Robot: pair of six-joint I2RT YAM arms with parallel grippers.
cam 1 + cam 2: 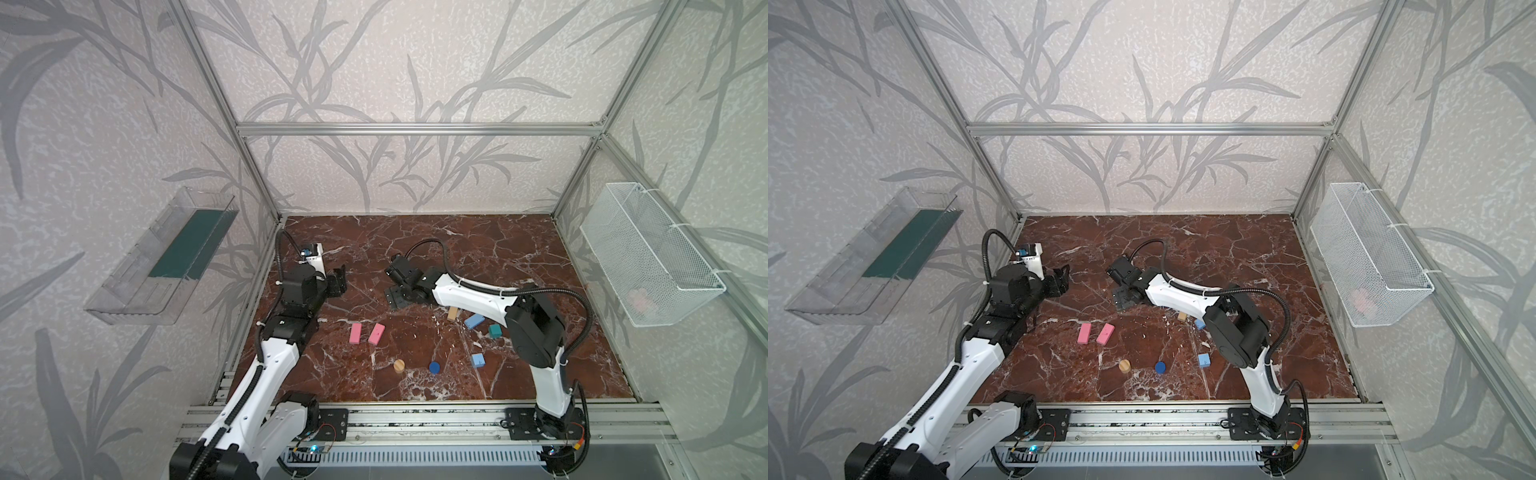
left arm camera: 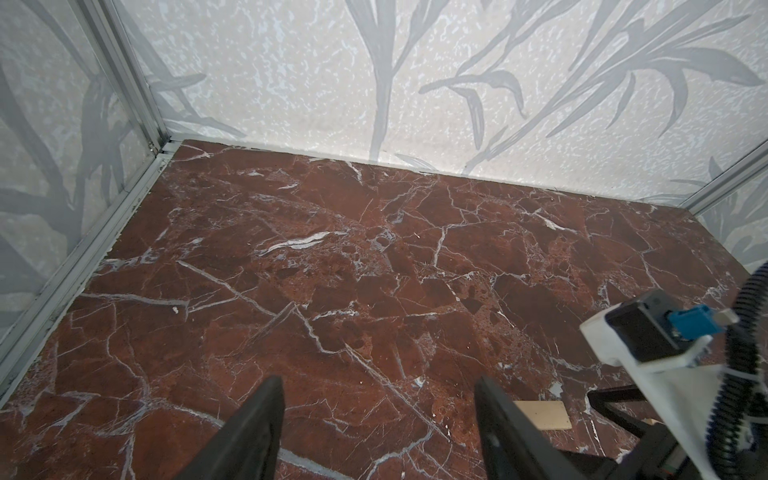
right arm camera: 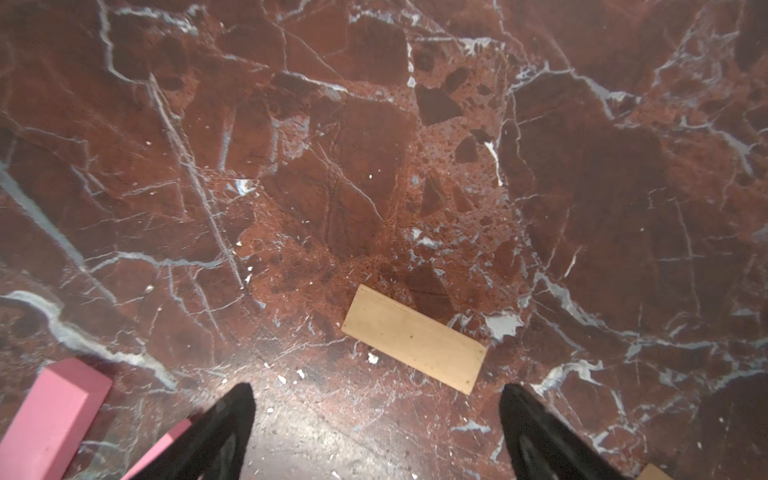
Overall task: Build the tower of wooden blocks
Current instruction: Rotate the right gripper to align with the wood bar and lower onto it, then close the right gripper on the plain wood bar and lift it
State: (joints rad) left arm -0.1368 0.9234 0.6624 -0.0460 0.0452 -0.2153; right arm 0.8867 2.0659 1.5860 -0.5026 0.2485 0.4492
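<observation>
Plainly, no tower stands yet: every block lies singly on the tabletop (image 1: pixel 457 249). The right claw (image 3: pixel 376 390) hangs wide and empty over the middle. A tan bar (image 3: pixel 415 338) lies flat just beyond its fingertips, touching neither. The bar's long axis is skewed, closer to the line from finger to finger than across it, so I judge a grip across its narrow width would need a wrist turn. The second tan bar (image 1: pixel 452 313) sits partly under the right forearm, nearer that arm than the left. The left claw (image 2: pixel 376 386) is also wide and empty, well apart from any block.

Both tan bars are plain, matte, square-edged wood. The pink bars (image 1: pixel 356 333) are painted and lie side by side. The tan cylinder (image 1: pixel 399 366) and dark blue cylinder (image 1: pixel 434 367) stand on end near the front. The light blue blocks (image 1: pixel 474 321) and teal cube (image 1: pixel 494 331) lie right. The tabletop looks like slick, veined red-brown marble.
</observation>
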